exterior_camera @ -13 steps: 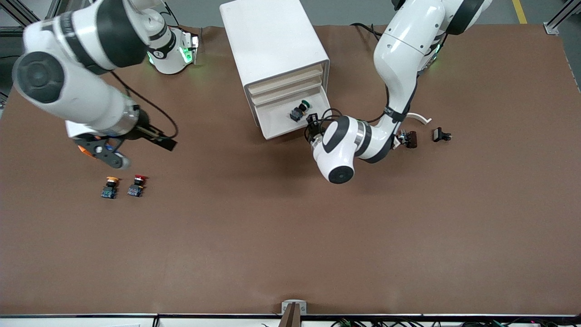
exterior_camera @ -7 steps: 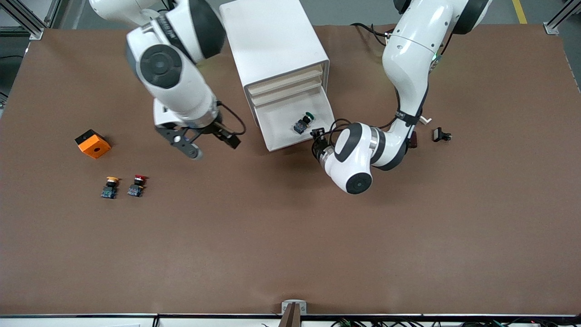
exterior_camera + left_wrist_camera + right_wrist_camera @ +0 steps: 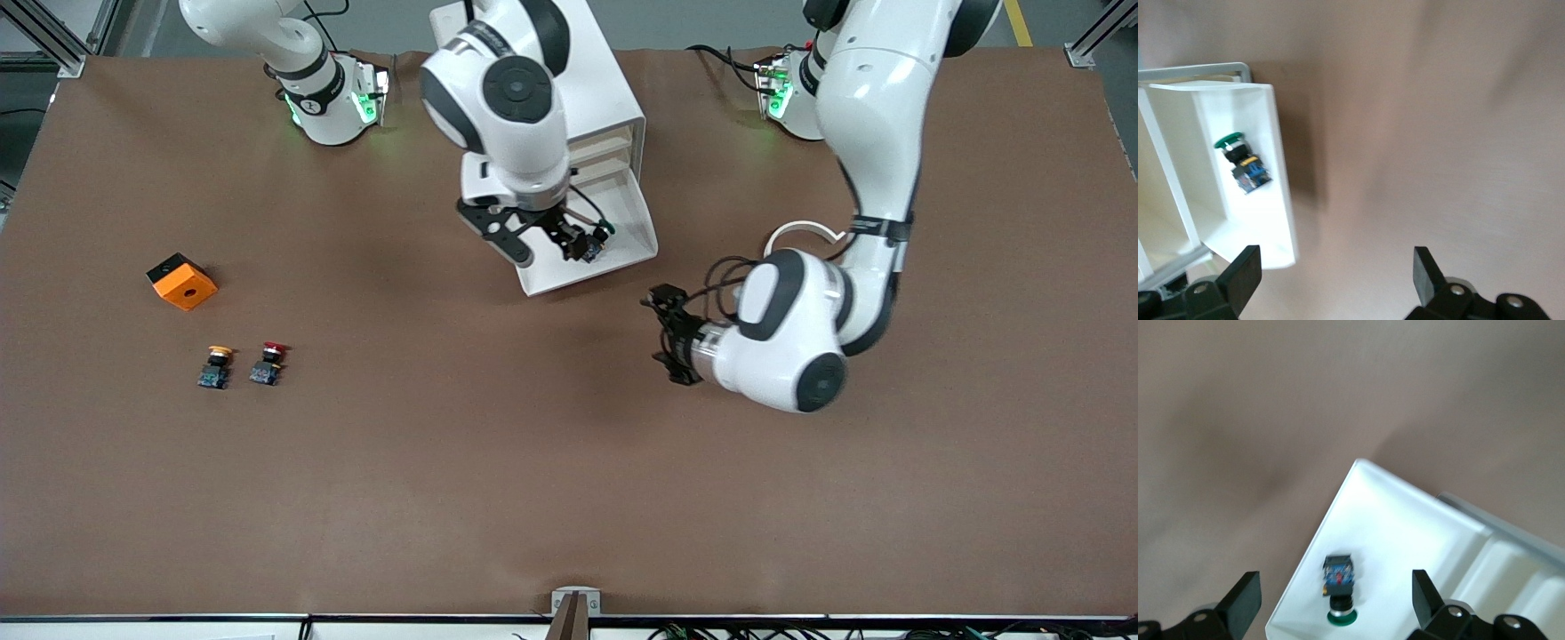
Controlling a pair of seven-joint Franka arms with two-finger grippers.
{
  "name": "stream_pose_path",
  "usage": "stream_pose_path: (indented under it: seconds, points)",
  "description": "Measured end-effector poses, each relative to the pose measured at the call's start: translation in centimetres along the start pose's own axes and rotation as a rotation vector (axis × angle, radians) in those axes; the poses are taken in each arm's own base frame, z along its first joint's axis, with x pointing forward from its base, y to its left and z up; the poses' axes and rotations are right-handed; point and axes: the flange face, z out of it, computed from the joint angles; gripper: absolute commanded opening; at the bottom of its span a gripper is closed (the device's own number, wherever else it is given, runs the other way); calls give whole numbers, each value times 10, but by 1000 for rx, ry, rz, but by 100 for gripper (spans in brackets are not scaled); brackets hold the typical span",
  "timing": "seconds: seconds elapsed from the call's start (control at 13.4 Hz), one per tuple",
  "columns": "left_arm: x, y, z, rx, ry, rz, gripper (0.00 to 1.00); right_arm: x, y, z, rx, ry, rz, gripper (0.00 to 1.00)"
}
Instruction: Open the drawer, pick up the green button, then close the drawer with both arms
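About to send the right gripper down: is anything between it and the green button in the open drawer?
Nothing visible. The right gripper, open, hangs over the drawer; the green button lies uncovered on the drawer floor.

— How many push buttons do you count?

— Three: a green-capped button (image 3: 594, 244) lying in the pulled-out drawer (image 3: 622, 258), plus a yellow-capped button (image 3: 214, 366) and a red-capped button (image 3: 268, 363) side by side on the desk (image 3: 444, 489).

— Cabinets?

— One white cabinet (image 3: 587, 98). One drawer stands out; I see the beige fronts of a couple more above it, though the arm hides part of the stack.

— Arms?

— Two, each with one claw: the left claw (image 3: 669, 336) and the right claw (image 3: 542, 244).

— Anything else?

— One orange block (image 3: 182, 282).
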Motion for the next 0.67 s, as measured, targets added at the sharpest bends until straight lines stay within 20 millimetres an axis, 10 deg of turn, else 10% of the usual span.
stream_pose_path:
  seconds: [0.3, 0.67]
  points:
    - [46, 13, -89, -124, 31, 126, 100, -34, -13, 58, -14, 11, 7, 100]
    - [62, -22, -133, -143, 193, 307, 100, -44, -18, 109, -42, 22, -6, 100]
